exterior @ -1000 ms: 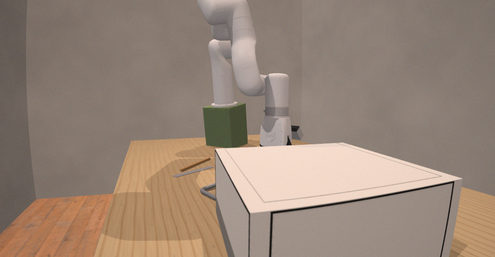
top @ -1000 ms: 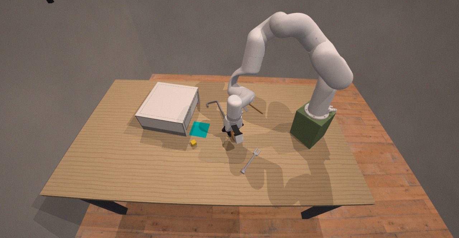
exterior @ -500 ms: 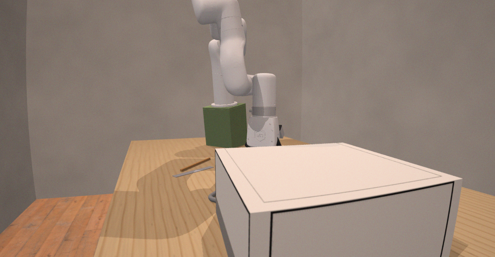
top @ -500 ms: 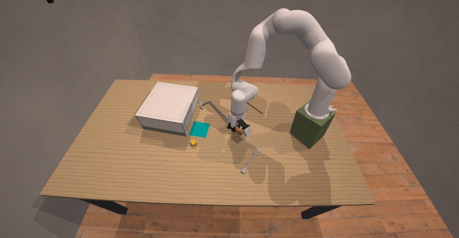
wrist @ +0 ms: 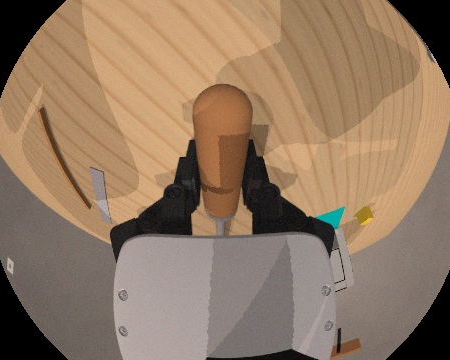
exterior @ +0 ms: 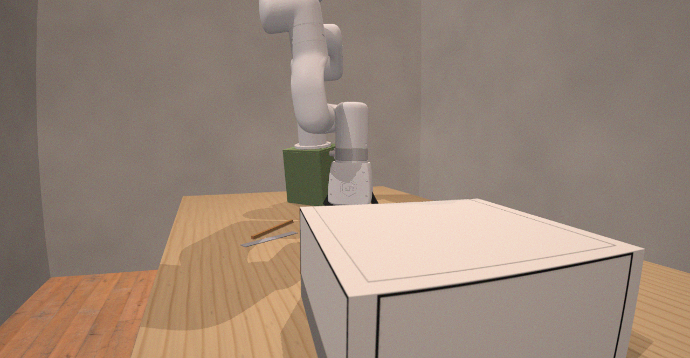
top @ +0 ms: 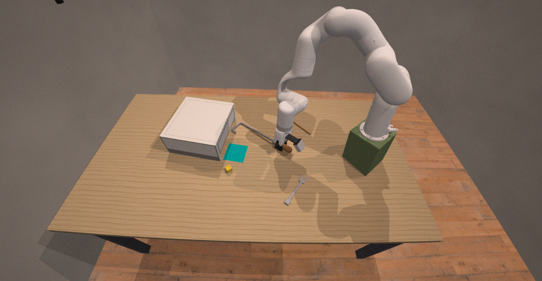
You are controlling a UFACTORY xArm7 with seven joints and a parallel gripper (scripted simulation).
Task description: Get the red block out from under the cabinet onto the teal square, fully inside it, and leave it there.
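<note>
— Block: out of sight, maybe under cabinet (top: 197, 125); cannot tell

— Gripper (top: 280, 145): clamped on hook's wooden handle (wrist: 221, 147); hook's bent tip (top: 235, 128) beside cabinet, behind teal square (top: 235, 152)

The red block is seen in no view. In the exterior view the black gripper fingers, the teal square and the hooked grey metal rod with its brown wooden handle are hidden behind the white box-shaped cabinet (exterior: 463, 240), which is itself cut off by the lower edge. In the wrist view the rod's shaft is covered by the grey gripper housing (wrist: 219, 307)
</note>
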